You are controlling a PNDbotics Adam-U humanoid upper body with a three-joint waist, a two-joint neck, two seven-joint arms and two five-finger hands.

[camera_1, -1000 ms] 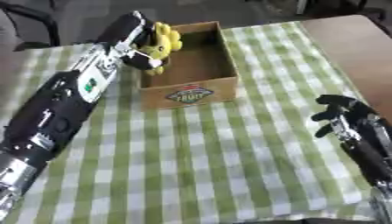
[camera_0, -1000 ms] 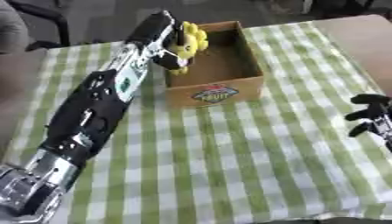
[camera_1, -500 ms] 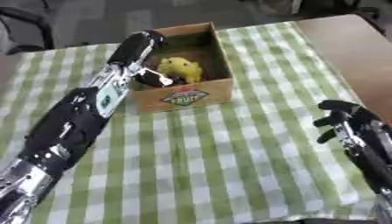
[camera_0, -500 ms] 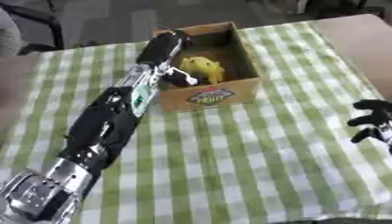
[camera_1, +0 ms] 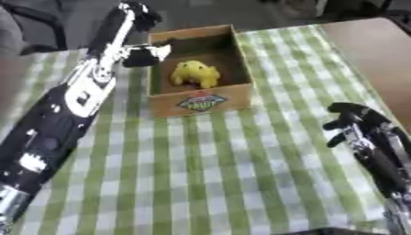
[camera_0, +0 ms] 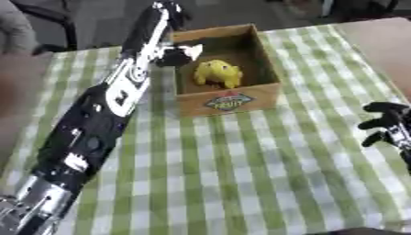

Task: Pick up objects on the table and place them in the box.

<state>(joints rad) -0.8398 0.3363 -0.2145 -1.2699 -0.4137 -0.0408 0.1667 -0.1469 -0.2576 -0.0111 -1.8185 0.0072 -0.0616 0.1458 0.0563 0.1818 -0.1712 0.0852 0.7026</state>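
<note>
A yellow soft toy lies inside the brown cardboard box, which has a fruit label on its front wall. My left arm reaches in from the lower left. Its hand hovers at the box's left rim, apart from the toy, with relaxed fingers holding nothing. My right hand rests open over the table's right edge, fingers pointing left and slightly bent, empty.
A green and white checked cloth covers the table. Bare brown tabletop shows at the far right. Dark chair shapes stand beyond the table's far edge.
The yellow toy has left my left hand and now lies in the box. The hand has drawn back to the box's left rim. The camera has also shifted.
</note>
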